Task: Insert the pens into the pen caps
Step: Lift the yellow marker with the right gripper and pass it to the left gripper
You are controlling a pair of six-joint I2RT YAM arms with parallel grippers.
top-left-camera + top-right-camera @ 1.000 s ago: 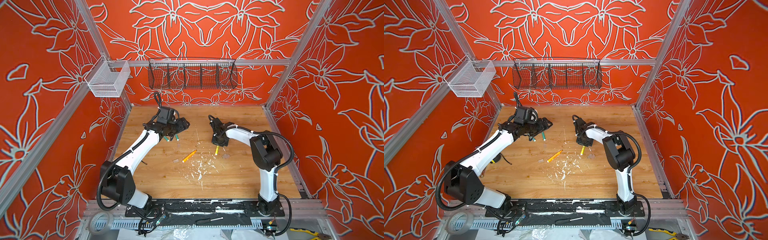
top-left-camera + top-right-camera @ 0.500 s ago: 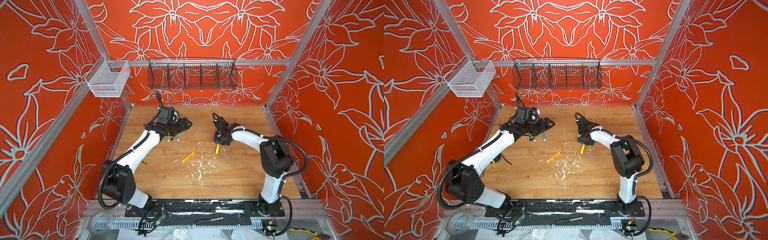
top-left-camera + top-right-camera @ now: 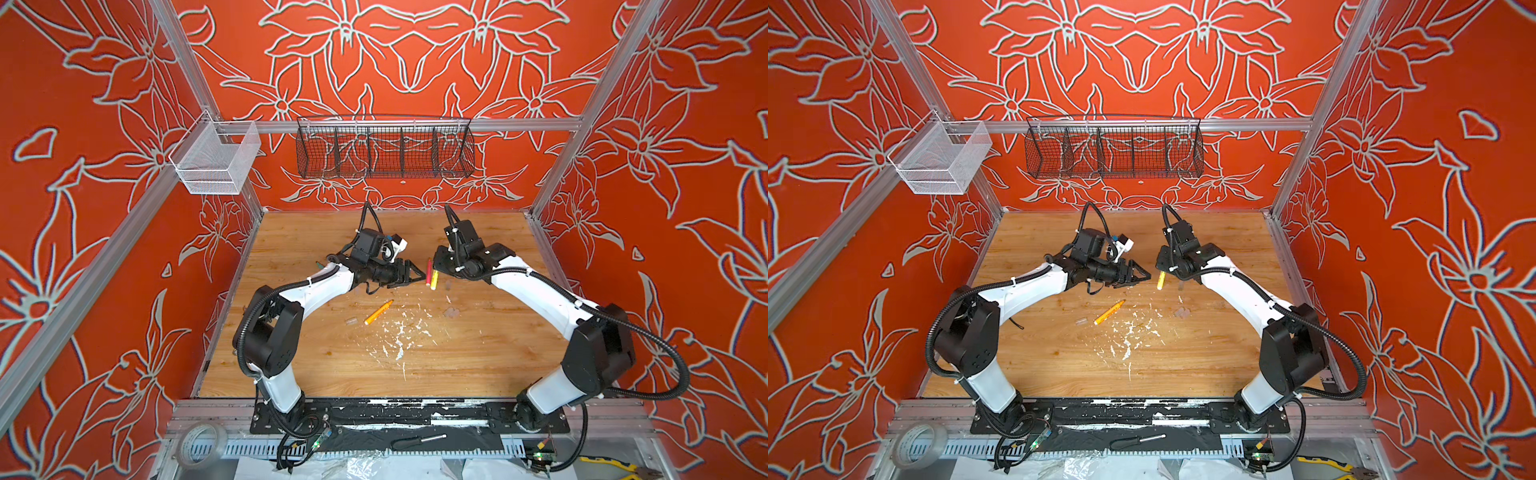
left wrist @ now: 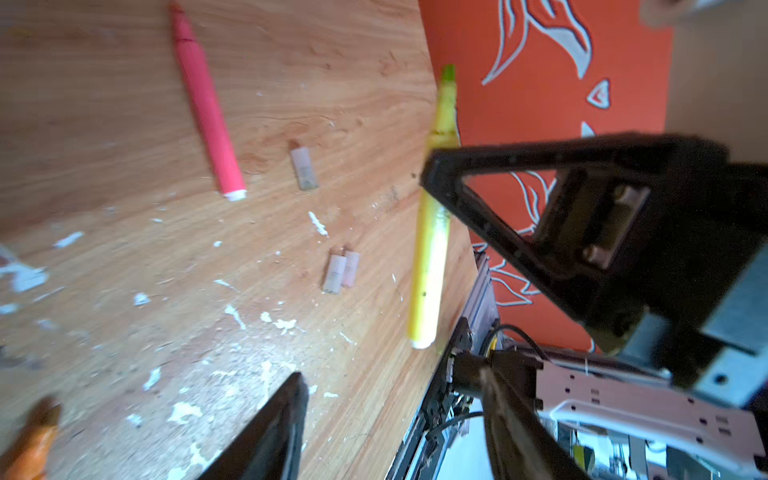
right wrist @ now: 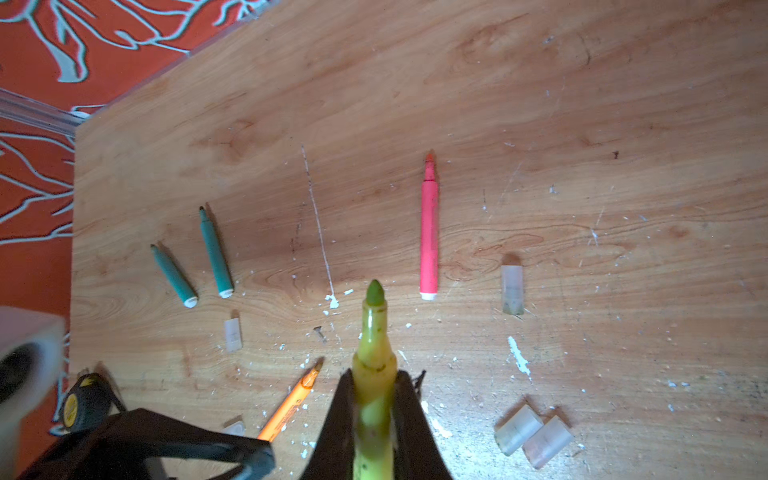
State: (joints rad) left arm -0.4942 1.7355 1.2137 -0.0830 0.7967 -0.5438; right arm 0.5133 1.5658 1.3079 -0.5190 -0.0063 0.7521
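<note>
**Right tool** (image 5: 375,380): clenched on the yellow pen (image 5: 374,332). The grip is round the barrel, with the felt tip and shoulder well clear of the jaws. Judged reason: the front length has to enter a cap, so the grip sits behind it. The pen is held off the worktop (image 3: 478,353), just right of centre in the far half.

**Left tool** (image 3: 417,274): released, with nothing between the jaws (its wrist view shows only bare wood in the gap). It points right toward the yellow pen, close but apart. Judged role: it is to present a cap, and none has been fetched yet.

**Caps:** all lie loose on the wood.
- A single cap (image 5: 512,289) lies near the pink pen's butt.
- A pair of caps (image 5: 517,430) lies touching side by side.
- A third cap (image 5: 233,334) lies by the teal pens' butts.
- A fourth cap (image 3: 351,321) lies just left of the orange pen (image 3: 378,311).

**Other pens:** all are uncapped and lying flat.
- The pink pen (image 5: 429,232) lies between the two tools.
- The teal pens (image 5: 216,253) lie far left, mostly under the left arm.
- The orange pen lies nearer, left of centre.

**Status:** no pen is capped; this looks like the first pairing.

**Risk:** the caps are clear, small and round. One could roll or slip out of a pinch, and its open end must face the tip.
</note>
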